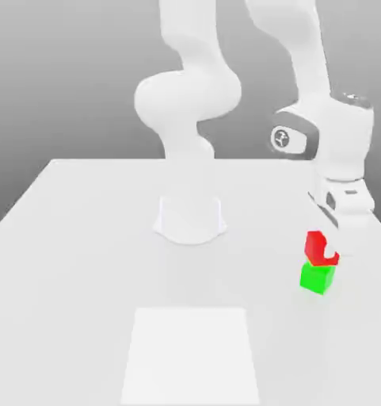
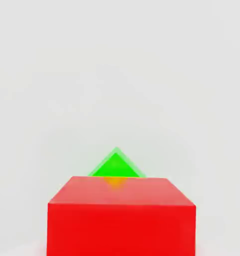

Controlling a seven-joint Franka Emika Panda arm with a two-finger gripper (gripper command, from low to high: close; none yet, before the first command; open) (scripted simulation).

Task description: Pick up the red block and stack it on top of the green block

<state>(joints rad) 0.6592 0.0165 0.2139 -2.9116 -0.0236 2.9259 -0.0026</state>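
The red block (image 1: 316,247) sits on top of the green block (image 1: 317,278) on the exterior view's right side of the white table (image 1: 74,262). The two cubes are turned relative to each other. My gripper (image 1: 331,238) hangs straight down over the stack and covers the red block's upper right corner. In the hand view the red block (image 2: 121,215) is very close, and one corner of the green block (image 2: 116,166) pokes out from under it.
The arm's round white base (image 1: 190,218) stands at the middle of the table. A paler square patch (image 1: 192,353) lies on the near part of the table. The stack stands well in from the table's edge on the exterior view's right.
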